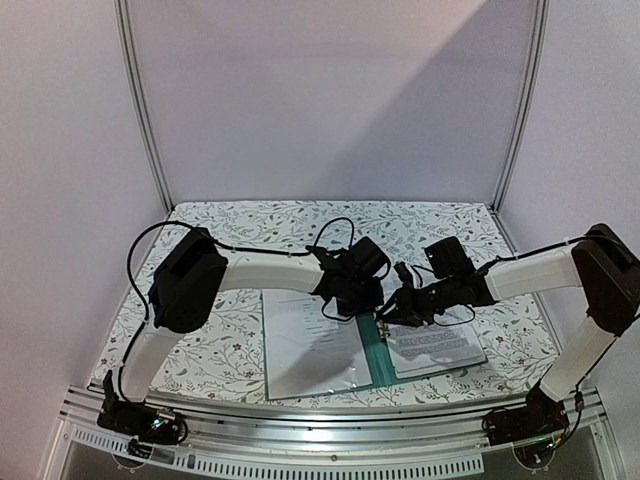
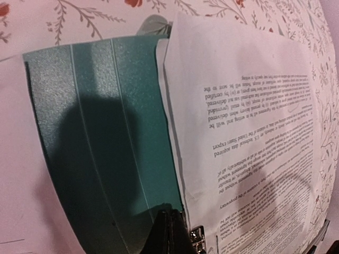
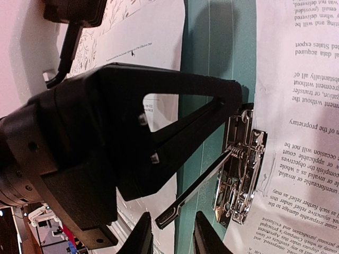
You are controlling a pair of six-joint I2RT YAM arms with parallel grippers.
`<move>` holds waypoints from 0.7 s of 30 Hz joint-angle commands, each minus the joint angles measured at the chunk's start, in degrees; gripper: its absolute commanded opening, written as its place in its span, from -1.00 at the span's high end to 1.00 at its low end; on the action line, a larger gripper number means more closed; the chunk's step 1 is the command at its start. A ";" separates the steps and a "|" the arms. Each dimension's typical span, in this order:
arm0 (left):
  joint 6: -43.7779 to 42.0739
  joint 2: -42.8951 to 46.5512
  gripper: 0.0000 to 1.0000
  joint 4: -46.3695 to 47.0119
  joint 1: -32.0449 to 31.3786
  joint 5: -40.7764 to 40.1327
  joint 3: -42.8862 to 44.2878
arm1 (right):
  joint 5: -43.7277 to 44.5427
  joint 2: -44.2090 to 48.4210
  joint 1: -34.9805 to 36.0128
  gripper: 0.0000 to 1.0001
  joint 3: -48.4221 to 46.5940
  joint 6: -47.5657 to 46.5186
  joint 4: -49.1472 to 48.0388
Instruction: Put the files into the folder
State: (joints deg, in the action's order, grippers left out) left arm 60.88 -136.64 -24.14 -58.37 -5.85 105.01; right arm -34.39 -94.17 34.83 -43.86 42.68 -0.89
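**Open folder on the counter, both arms meeting over the spine.** The folder (image 1: 378,360) lies flat on the patterned counter (image 1: 215,335). The files (image 2: 249,132), seen here as a printed sheet, lie on the folder's right half. Their inner edge runs along the teal spine and reaches the silver clip (image 3: 241,174). Whether that edge sits under the clamp plate cannot be told. A paler sheet (image 3: 151,42) covers the left half.

The left end effector (image 2: 170,233) has its fingers pressed together and holds nothing. Its tip rests at the upper end of the clip. The clip's lever (image 3: 198,182) stands raised, slanting away from the spine. The right end effector (image 3: 175,238) is partly spread, with a finger on either side of the lever's dark tip, and no contact is evident.

Likely hazards:
- The sprung lever may slip from a shallow pinch and snap down before the sheet is seated, leaving it loose or creased.
- A sideways pull on the lever may drag the light folder if the left tip slides off the smooth metal.
- The floppy sheet may skew at the spine.
- The arms work very close together and may knock each other.
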 commanded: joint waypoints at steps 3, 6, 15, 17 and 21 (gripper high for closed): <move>-0.95 0.89 1.00 -3.19 -0.26 -0.81 -2.31 | -0.83 -0.60 0.33 0.51 0.38 0.61 -1.05; -0.86 0.95 1.00 -3.06 -0.25 -0.76 -2.44 | -1.13 -0.41 0.46 0.52 0.74 0.82 -1.44; -0.62 1.03 1.00 -2.87 -0.21 -0.84 -3.04 | -2.02 -0.92 0.74 0.57 1.14 1.52 -1.94; -0.55 1.09 1.00 -2.71 -0.17 -0.88 -3.21 | -2.09 -0.93 0.83 0.59 1.22 1.45 -1.85; -0.41 1.21 1.00 -2.31 -0.17 -0.80 -3.50 | -2.19 -0.94 0.86 0.64 1.53 1.51 -1.97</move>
State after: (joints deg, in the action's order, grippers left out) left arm 60.93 -135.98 -22.83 -58.35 -5.91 103.57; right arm -35.83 -94.19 35.16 -43.31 43.92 -2.09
